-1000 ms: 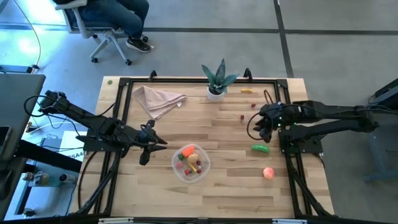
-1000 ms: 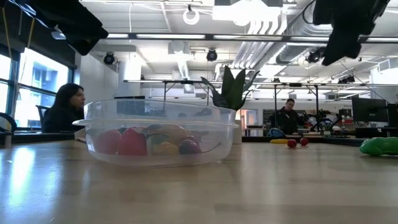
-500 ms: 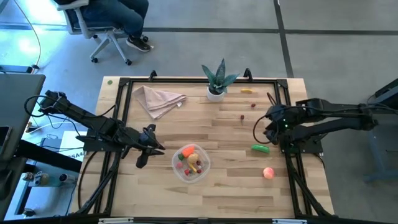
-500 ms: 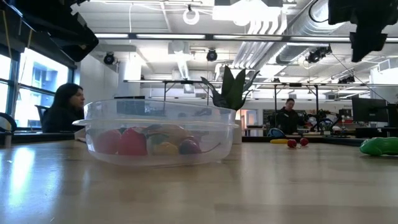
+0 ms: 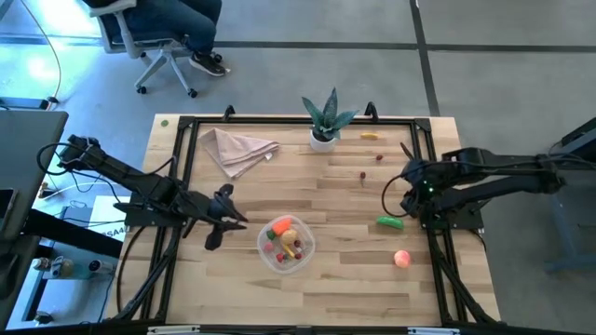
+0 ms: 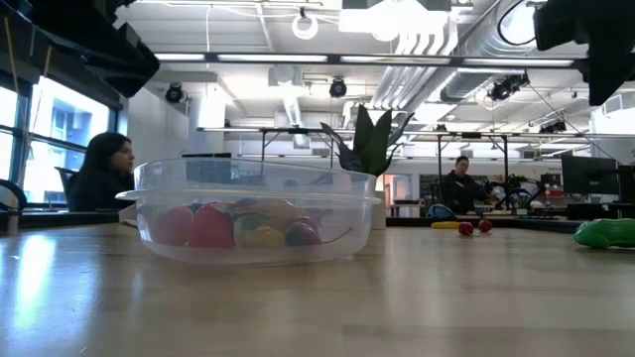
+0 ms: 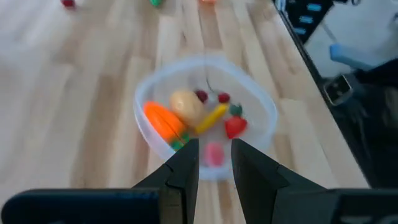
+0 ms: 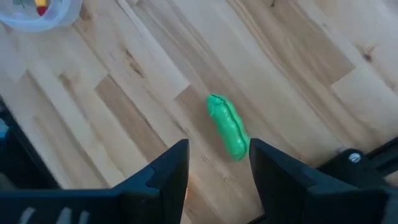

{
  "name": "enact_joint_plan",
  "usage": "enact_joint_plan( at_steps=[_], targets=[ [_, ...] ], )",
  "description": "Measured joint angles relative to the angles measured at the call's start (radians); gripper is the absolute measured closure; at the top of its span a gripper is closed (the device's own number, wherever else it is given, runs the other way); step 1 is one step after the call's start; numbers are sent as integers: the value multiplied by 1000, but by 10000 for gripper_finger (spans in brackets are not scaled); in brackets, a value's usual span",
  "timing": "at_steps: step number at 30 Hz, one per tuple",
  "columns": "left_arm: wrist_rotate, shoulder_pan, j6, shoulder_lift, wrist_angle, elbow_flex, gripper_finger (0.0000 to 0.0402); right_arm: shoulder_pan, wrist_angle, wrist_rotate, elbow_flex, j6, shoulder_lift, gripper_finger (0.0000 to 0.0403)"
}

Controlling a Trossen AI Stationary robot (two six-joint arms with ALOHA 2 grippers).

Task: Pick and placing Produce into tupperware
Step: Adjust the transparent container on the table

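Observation:
The clear round tub (image 5: 286, 244) stands on its base on the wood, with an orange carrot, a yellow banana and red pieces inside (image 7: 186, 115). The green cucumber (image 5: 389, 221) lies flat on the table to its right, and the pink peach (image 5: 401, 259) lies nearer the near edge. My right gripper (image 5: 407, 191) hovers open above and just beyond the cucumber (image 8: 227, 127), touching nothing. My left gripper (image 5: 222, 217) waits mostly shut to the left of the tub, pointing at it (image 7: 215, 152).
Near the far edge, a potted spiky plant (image 5: 324, 119) stands beside a beige napkin (image 5: 237, 149). A small yellow piece (image 5: 370, 136) and two tiny red pieces (image 5: 379, 156) lie right of the plant. A black frame rail (image 5: 428, 167) borders the table. A seated person shows beyond.
My right gripper has drawn back toward the table's right edge. It stays open. The cucumber, the peach and the tub have kept their places.

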Motion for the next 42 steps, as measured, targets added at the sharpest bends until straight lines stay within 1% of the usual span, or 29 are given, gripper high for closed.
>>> enact_joint_plan(
  at_steps=[5,11,17,21,23,25,31,39,42],
  targets=[
    [8,-1,-62,39,-80,0,318,26,10,29,0,-20,35,242],
    [26,-1,-91,182,-76,1,318,32,15,39,0,-21,80,242],
    [74,0,-180,332,-79,0,318,32,14,55,0,-18,102,242],
    [114,-3,-204,398,7,1,318,32,14,65,0,-23,104,242],
    [141,-20,-206,433,82,1,318,32,13,70,0,-22,104,242],
    [154,-44,-212,469,105,4,318,32,11,72,0,-22,103,242],
    [104,-97,-235,580,106,83,318,32,12,89,0,-25,104,242],
    [114,-98,-188,734,99,201,319,32,15,92,0,-23,104,242],
    [113,-97,-178,766,81,233,319,32,16,92,0,-24,103,242]
  ],
)
